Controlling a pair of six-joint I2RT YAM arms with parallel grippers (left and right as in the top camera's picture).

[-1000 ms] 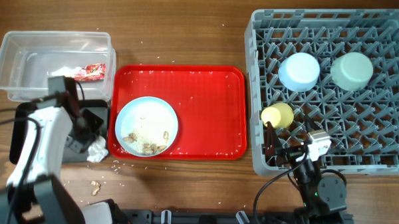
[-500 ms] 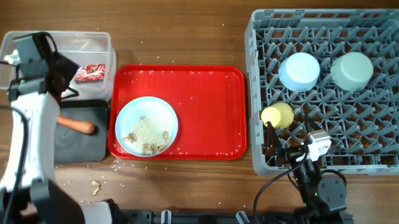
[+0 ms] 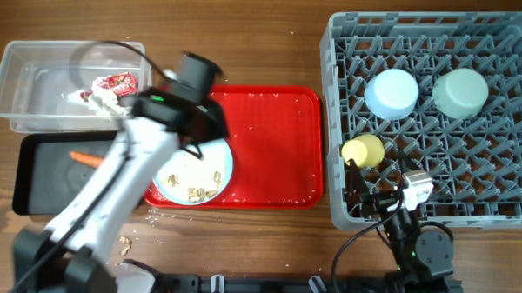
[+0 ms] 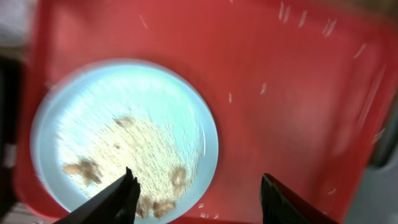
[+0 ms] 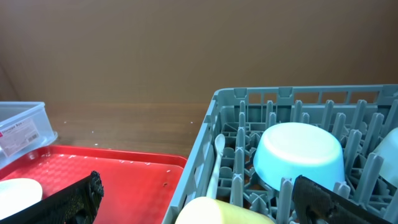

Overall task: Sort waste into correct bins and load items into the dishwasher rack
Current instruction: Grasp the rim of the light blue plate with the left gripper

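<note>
My left gripper (image 4: 202, 202) hangs open and empty over the red tray, above the right half of the pale-blue plate (image 4: 124, 137), which carries beige crumbs (image 4: 134, 152). Overhead, the left arm hides part of that plate (image 3: 209, 175). The clear tub (image 3: 38, 60) holds the red wrapper (image 3: 115, 82) and white tissue (image 3: 101, 103). A carrot (image 3: 86, 158) lies in the black tray (image 3: 42, 187). The grey rack (image 3: 503, 207) holds a pale-blue bowl (image 3: 392, 93), a pale-green bowl (image 3: 460, 91) and a yellow cup (image 3: 363, 152). My right gripper (image 3: 368, 198) stands open at the rack's front-left corner, the cup just below and between its fingers.
The red tray (image 3: 270, 138) lies between the bins and the rack, speckled with small crumbs. More crumbs (image 3: 123, 243) lie on the wooden table in front of the black tray. A white spoon (image 5: 217, 162) leans inside the rack's left wall.
My left gripper carried the tissue from the black tray up to the clear tub, opened and left it there, then swung right to over the plate. The right arm has not moved.
</note>
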